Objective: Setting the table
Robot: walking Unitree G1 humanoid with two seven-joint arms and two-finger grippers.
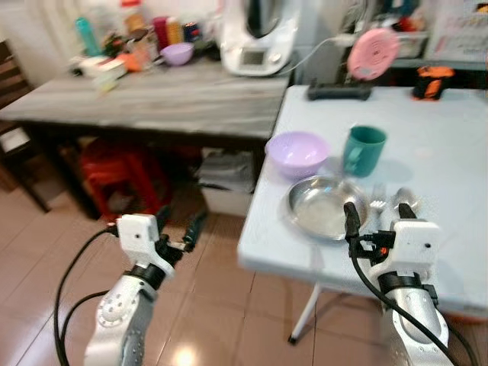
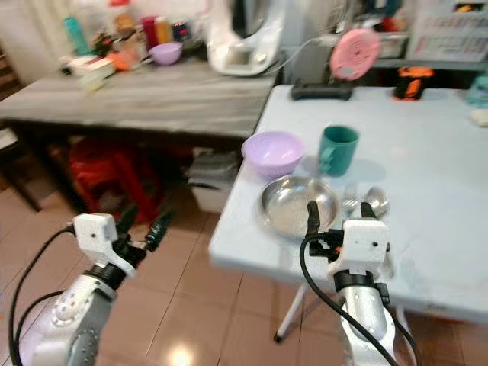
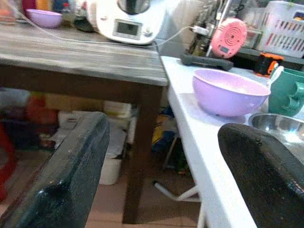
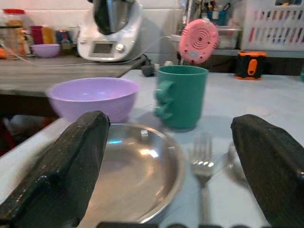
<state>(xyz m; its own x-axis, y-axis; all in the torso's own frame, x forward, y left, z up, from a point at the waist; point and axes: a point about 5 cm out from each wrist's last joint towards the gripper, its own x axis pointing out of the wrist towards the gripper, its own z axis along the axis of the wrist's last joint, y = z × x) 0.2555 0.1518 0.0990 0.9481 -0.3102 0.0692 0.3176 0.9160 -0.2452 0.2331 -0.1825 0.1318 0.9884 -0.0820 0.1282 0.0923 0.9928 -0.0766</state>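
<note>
On the light blue table [image 1: 450, 152] a purple bowl [image 1: 296, 152] and a teal mug [image 1: 363, 150] stand side by side. Just in front of them lies a steel plate [image 1: 326, 206], with a fork [image 1: 377, 200] and a spoon [image 1: 405, 200] to its right. My right gripper [image 1: 377, 217] is open at the table's near edge, its fingers spread over the plate's right rim and the cutlery, holding nothing. Its wrist view faces the plate [image 4: 137, 171], fork [image 4: 203, 161] and mug [image 4: 181, 96]. My left gripper [image 1: 179, 223] is open and empty over the floor, left of the table.
A grey wooden table [image 1: 152, 95] to the left carries a white kitchen machine [image 1: 259, 34], a small purple bowl [image 1: 177, 53] and bottles. Under it are a red stool [image 1: 122, 171] and a white box [image 1: 225, 183]. A pink round device [image 1: 374, 53] and an orange-black object [image 1: 433, 81] stand at the far edge.
</note>
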